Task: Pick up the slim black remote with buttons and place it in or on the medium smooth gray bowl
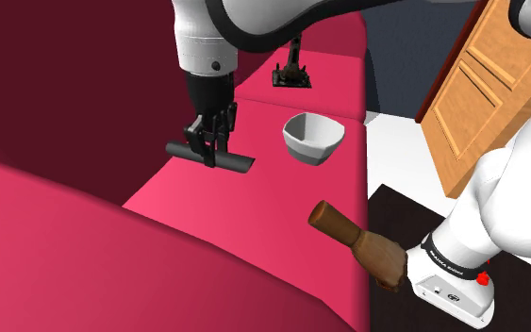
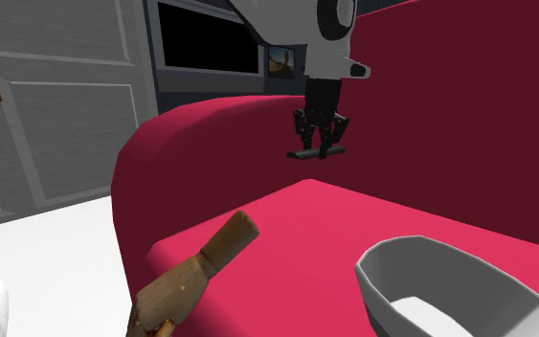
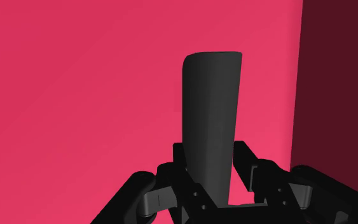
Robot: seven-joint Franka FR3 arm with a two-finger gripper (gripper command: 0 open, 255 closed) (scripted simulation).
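A slim black remote (image 1: 210,157) hangs level in the air above the pink sofa seat (image 1: 244,203), with my gripper (image 1: 208,149) shut on its middle. In the wrist view the remote (image 3: 210,130) runs straight out between the two fingers (image 3: 179,167), which clasp it. From the second exterior view the remote (image 2: 317,152) and gripper (image 2: 321,144) float in front of the dark red backrest. The grey-white bowl (image 1: 312,138) stands upright on the seat, further along it toward the shoulder view's right, and sits close by in the second exterior view as bowl (image 2: 449,290).
A wooden mannequin hand (image 1: 362,247) lies at the seat's near edge beside my stand. A small dark object (image 1: 291,74) rests on the seat's far end. The sofa's dark red backrest (image 1: 65,85) rises beside the gripper. A wooden door (image 1: 485,80) stands beyond the sofa.
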